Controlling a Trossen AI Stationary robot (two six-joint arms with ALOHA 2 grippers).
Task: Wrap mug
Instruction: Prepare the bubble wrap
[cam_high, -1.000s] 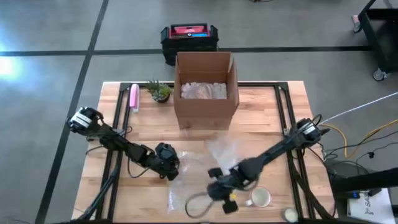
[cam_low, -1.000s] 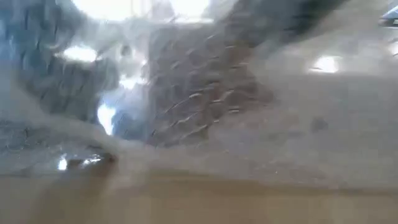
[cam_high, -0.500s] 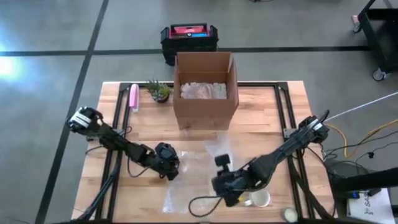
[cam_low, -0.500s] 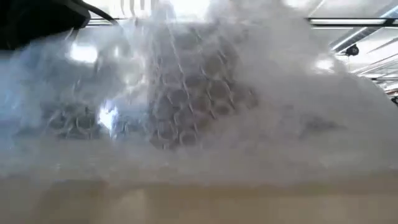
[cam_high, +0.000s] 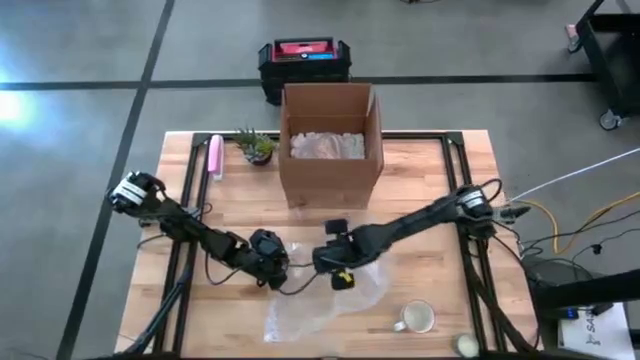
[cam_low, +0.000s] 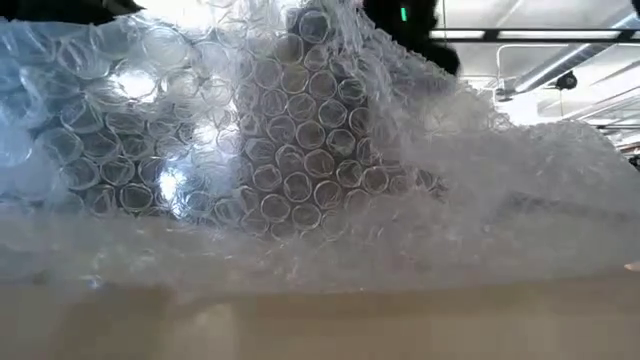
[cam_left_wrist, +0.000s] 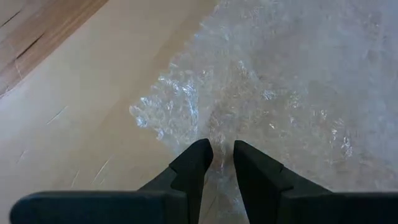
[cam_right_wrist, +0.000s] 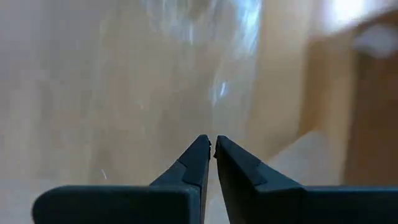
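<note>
Wooden table (cam_high: 430, 170) | bubble wrap (cam_high: 320, 305) spread | grey floor (cam_high: 80, 60) around

A white mug (cam_high: 417, 318) stands upright near the counter's front edge, just beside a crumpled clear bubble wrap sheet (cam_high: 325, 300) lying flat.

R gripper (cam_right_wrist: 213, 144), two dark tapered fingers (cam_right_wrist: 193, 165) rising from frame bottom, tips nearly touching w/ a thin sliver between, above the clear shiny plastic sheet (cam_right_wrist: 186, 68). Sheet spreads blurred over centre & upper left, bright glare at top. Pale wooden tabletop (cam_right_wrist: 280, 93) on right; darker brown band at far right edge.
</note>
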